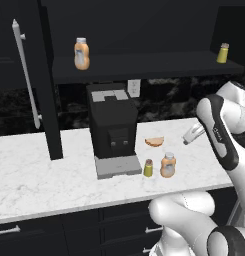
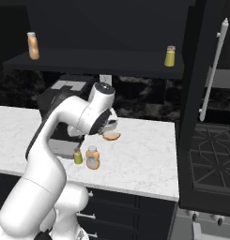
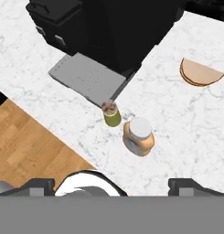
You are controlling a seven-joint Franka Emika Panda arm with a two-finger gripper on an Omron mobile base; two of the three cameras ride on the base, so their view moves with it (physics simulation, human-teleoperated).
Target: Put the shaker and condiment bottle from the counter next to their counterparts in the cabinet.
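Two-finger gripper hangs above the white marble-patterned counter, its dark tips set wide apart and holding nothing.

Ahead of the claw in the hand view stand the small yellow-green cylindrical shaker with a tan-grey cap and the rounded orange condiment bottle with a pale cap, close together, both upright. Beyond them sits the black coffee machine with its grey tray; off to one side lies a tan half-round flatbread. Higher, on the black cabinet's dark shelf, stand a like orange bottle and a like yellow-green shaker, well apart.

A black coffee machine with a grey drip tray stands ahead and left of the gripper in the hand view. A half-round sandwich lies ahead and right. Wooden floor lies below left. A wall outlet sits behind the machine.
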